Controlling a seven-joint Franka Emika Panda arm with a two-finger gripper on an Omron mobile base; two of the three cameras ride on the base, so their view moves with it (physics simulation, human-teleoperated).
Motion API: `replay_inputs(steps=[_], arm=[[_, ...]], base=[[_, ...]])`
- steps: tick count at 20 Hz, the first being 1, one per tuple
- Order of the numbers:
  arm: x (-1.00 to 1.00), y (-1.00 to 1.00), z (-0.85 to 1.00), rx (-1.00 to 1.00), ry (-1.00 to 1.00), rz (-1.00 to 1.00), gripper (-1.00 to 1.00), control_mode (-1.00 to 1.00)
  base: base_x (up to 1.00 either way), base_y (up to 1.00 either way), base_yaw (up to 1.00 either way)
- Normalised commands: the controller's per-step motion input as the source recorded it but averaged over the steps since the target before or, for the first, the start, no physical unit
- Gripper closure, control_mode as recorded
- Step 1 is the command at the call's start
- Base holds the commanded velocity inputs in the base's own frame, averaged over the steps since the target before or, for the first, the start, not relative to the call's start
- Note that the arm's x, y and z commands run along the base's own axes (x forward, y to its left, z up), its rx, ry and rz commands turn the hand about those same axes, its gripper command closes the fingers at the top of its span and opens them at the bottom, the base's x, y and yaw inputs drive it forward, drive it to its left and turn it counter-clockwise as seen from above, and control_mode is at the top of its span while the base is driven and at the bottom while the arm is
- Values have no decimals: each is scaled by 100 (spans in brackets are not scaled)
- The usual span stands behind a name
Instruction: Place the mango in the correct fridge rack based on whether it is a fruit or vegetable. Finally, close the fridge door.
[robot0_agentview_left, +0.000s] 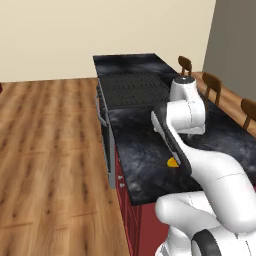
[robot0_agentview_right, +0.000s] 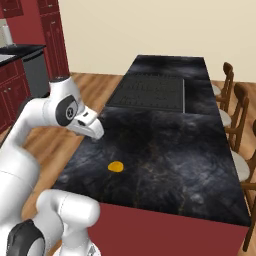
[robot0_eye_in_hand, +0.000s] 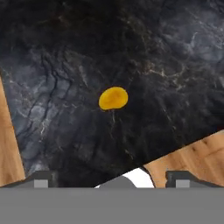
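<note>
Hand view is looking down on the mango, which is lying alone on the dark marbled counter, not far from its near edge, with wood floor showing past two of the counter's edges. The gripper is hanging above it with the fingertips standing wide apart and nothing between them; they are touching neither fruit nor stone.

As a judgement, the task is sitting at its very start: the mango is not yet picked up, and everything else is waiting, namely the grasp, the drive to the fridge, the placing on the rack meant for fruit, and the shutting of the door. The next move is likely calling for a straight descent so the fingers are straddling the fruit.

In the right base view the mango is resting toward the counter's near left corner, well in from the left edge, and the arm is bending over the counter above and to the left of it. In the left base view the mango is peeking out from behind the white forearm, close to the near edge.

Farther along the counter, a black ribbed cooktop is sitting flush in the middle, and bare stone is running on to the far end. Wooden chairs are lining the right edge. The counter's body is dark red. Beyond, plank floor is spreading to a plain cream wall, and red cabinets are standing at far left in the right base view.
</note>
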Motion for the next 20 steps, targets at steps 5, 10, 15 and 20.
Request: replay_inputs(steps=[5, 10, 15, 20], arm=[[2, -38, -88, 20, 11, -69, -100, -100], [42, -33, -72, 29, 5, -35, -100, -100], [23, -18, -37, 16, 0, -22, -100, -100], [0, -4, -14, 0, 0, 0, -100, -100]], base=[[0, 0, 0], [0, 0, 0], [0, 0, 0], [0, 0, 0]])
